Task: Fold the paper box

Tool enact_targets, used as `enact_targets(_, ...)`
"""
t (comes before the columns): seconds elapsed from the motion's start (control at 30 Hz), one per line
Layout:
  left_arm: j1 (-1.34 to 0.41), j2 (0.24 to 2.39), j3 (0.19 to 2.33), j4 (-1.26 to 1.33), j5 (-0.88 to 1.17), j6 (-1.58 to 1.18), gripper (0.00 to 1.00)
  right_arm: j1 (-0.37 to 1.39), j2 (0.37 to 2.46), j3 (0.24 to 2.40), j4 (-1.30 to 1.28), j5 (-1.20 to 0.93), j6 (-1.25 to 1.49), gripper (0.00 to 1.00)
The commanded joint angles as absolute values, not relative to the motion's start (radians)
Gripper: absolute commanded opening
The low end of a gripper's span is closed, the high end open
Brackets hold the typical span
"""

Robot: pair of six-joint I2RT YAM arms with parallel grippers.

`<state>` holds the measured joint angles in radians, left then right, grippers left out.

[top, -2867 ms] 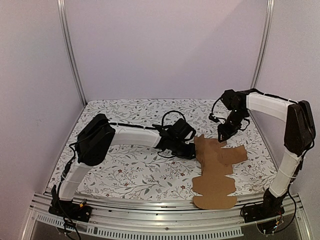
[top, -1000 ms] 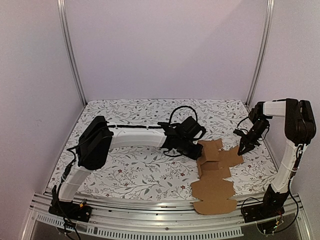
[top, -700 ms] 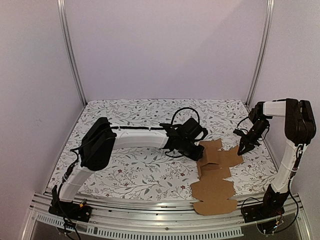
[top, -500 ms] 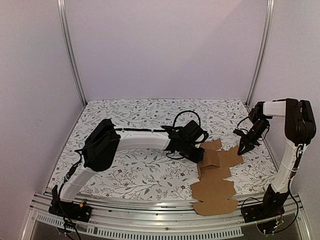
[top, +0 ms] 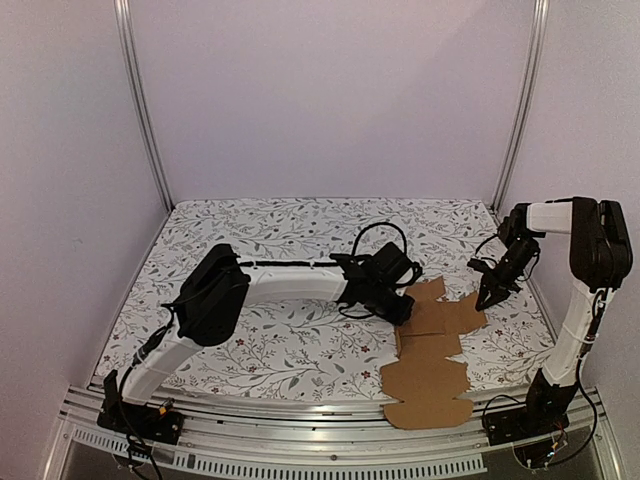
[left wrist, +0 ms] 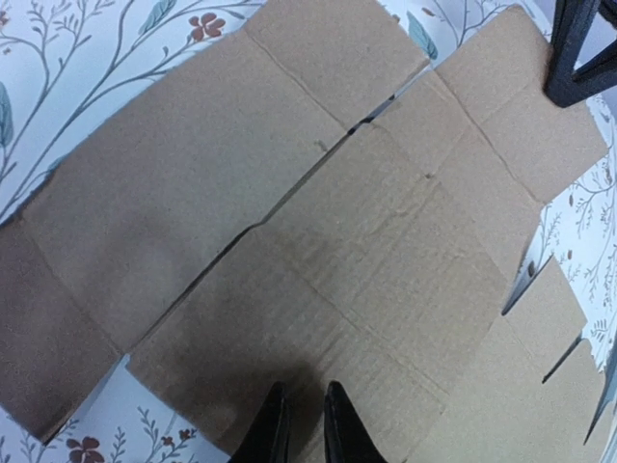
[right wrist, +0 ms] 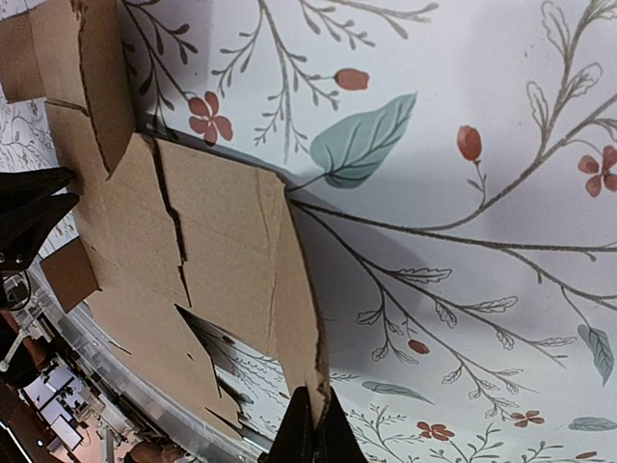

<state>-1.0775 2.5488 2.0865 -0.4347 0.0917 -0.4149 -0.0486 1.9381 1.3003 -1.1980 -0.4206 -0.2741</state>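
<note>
At counter's right near edge, paper box lies flat, tabs overhanging rail. Right claw clenched at flap edge; left claw's grip indeterminate. Open counter leftward.

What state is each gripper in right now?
Left gripper: nearly closed over the box, grip unclear.
Right gripper: closed, at the box's edge.

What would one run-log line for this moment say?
paper box: mostly flat | left gripper: tips on its panel | right gripper: shut at flap corner
</note>
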Motion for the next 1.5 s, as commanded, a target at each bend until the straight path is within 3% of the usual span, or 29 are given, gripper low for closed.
enact_targets(0.0, -1.098, 2.671, 2.088, -0.536, 0.046, -0.391, 0.13, -0.043, 1.92, 1.286, -1.173, -0.437, -0.279, 0.01)
enact_targets(0.4, -1.104, 2.624, 1.935, -0.487, 0.039, -0.376, 0.11, -0.043, 1.893, 1.283, -1.178, -0.426, -0.276, 0.03)
enact_targets(0.5, -1.105, 2.587, 1.902, -0.453, 0.052, -0.348, 0.1, -0.043, 1.887, 1.303, -1.191, -0.416, -0.281, 0.09)
enact_targets(0.67, -1.103, 2.557, 1.889, -0.445, 0.064, -0.306, 0.1, -0.042, 1.837, 1.459, -1.284, -0.379, -0.381, 0.32)
enact_targets(0.87, -1.095, 2.475, 1.81, -0.35, 0.09, -0.22, 0.1, -0.027, 1.883, 1.676, -1.346, -0.453, -0.459, 0.42)
enact_targets(1.0, -1.087, 2.372, 1.776, -0.227, 0.114, -0.179, 0.22, 0.043, 2.01, 1.784, -1.341, -0.439, -0.449, 0.43)
enact_targets(1.2, -1.086, 2.15, 1.671, -0.146, -0.067, -0.23, 0.41, 0.13, 2.184, 1.9, -1.366, -0.463, -0.431, 0.46)
enact_targets(1.33, -1.06, 2.044, 1.559, -0.224, -0.216, -0.389, 0.5, 0.182, 2.214, 1.904, -1.35, -0.459, -0.426, 0.48)
enact_targets(1.47, -0.993, 1.998, 1.444, -0.274, -0.195, -0.625, 0.52, 0.216, 2.247, 1.907, -1.325, -0.449, -0.398, 0.5)
